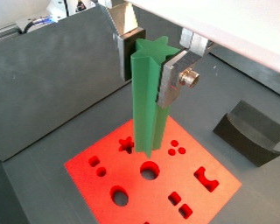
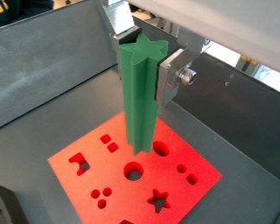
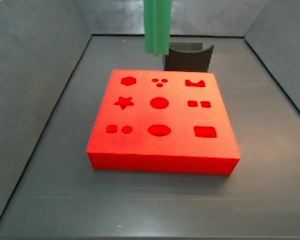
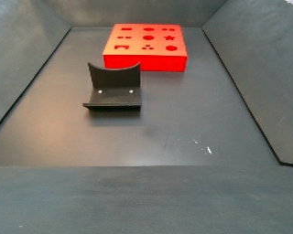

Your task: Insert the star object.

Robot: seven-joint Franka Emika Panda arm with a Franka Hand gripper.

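Now the hand pinches the green star object upright.
Its lower end hangs above the red block with shaped holes, in both wrist views; the dark fixture stands apart on the worktop.

Laboratory robot test cell, purpose-built for insertion trials. Bare dark grey floor enclosed by sloped grey walls, with no household or shop furnishings in either side view. Single red block on the floor, cut with differently shaped holes, as in a benchmark peg board. Dark grey curved piece well apart from the block. Gripper, flat silver plates with dark pads, clamped on the upright green star object above the block in both wrist views.
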